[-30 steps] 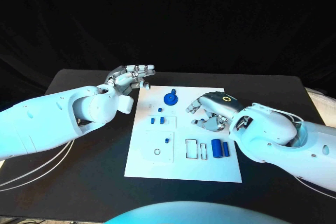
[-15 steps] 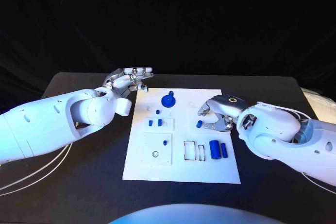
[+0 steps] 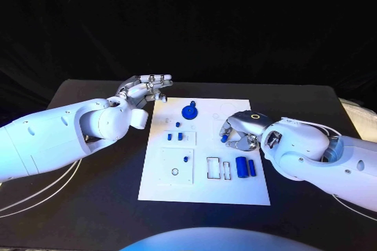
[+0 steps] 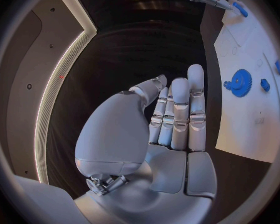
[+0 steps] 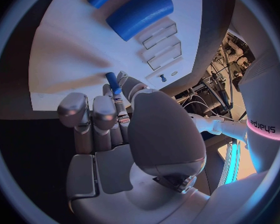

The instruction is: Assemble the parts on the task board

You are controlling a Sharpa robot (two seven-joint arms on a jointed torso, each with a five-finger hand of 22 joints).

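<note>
One small blue peg (image 5: 112, 82) sits, not yet gripped, at the tips of the right hand's (image 3: 239, 132) fingers (image 5: 131, 87), its long axis running on outward from the fingertips towards the white task board (image 3: 236, 190); the remaining fingers of that hand lie curled close together beside it. Just beyond the peg, on the board, lie a thick blue cylinder (image 3: 241, 167) and a thinner blue rod (image 3: 251, 167), side by side, with the rectangular slots (image 3: 214, 167) next to them, so this hand is the nearer one to that end of the board. Farther off stands the blue gear (image 3: 189, 110), with two small blue pieces (image 3: 175, 136) between. The left hand (image 3: 146, 87) hovers beyond the board's far corner, over the black counter (image 3: 94, 202), fingers straight, close together and holding nothing. Room round the right hand looks open on its outer side, towards the board's edge.
</note>
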